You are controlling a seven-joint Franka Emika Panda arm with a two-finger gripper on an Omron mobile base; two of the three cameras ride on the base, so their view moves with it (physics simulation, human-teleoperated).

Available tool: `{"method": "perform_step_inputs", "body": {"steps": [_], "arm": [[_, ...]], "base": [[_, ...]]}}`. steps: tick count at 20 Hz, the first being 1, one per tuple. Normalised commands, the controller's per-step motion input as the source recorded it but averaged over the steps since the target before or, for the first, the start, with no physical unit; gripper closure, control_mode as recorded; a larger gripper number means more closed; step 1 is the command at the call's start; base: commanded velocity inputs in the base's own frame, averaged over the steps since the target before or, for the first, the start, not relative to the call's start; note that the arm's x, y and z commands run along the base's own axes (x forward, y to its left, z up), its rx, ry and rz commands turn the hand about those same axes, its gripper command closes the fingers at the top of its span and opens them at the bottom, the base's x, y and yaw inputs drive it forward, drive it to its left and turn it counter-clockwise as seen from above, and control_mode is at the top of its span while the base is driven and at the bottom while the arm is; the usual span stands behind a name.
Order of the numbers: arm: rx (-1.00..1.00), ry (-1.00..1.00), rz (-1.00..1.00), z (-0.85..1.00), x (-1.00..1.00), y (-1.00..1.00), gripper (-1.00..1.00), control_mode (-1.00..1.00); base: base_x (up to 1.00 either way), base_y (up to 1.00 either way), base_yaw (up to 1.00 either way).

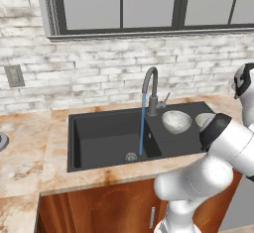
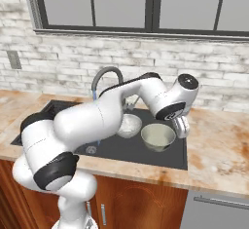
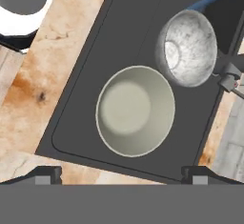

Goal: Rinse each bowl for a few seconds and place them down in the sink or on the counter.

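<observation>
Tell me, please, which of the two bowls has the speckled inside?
The bowl nearer the tap: its inside is mottled grey, while the other bowl is plain pale.

A: Where's the arm right now?

B: Stretched forward from the base, elbow bent, forearm reaching out to the right side and the wrist turned down.

A: And the gripper?

B: Pointing down at a slant, hanging free. In the hand view the two dark fingertips sit far apart at the bottom corners, jaws spread wide.

A: Holding anything?

B: Nothing between the fingers.
</observation>
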Motion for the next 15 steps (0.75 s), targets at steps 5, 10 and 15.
{"method": "perform_step_inputs", "body": {"steps": [5,10,15], "arm": [[-0.09,-0.14,0.04,0.4,-0.23,0.13,-1.0,-1.0],[-0.07,-0.12,0.04,0.47,-0.25,0.16,-1.0,-1.0],[-0.05,-0.09,0.04,0.54,-0.28,0.18,-1.0,-1.0]], "base": [[0.0,0.0,0.0],[0.0,0.0,0.0],[0.0,0.0,0.0]]}}
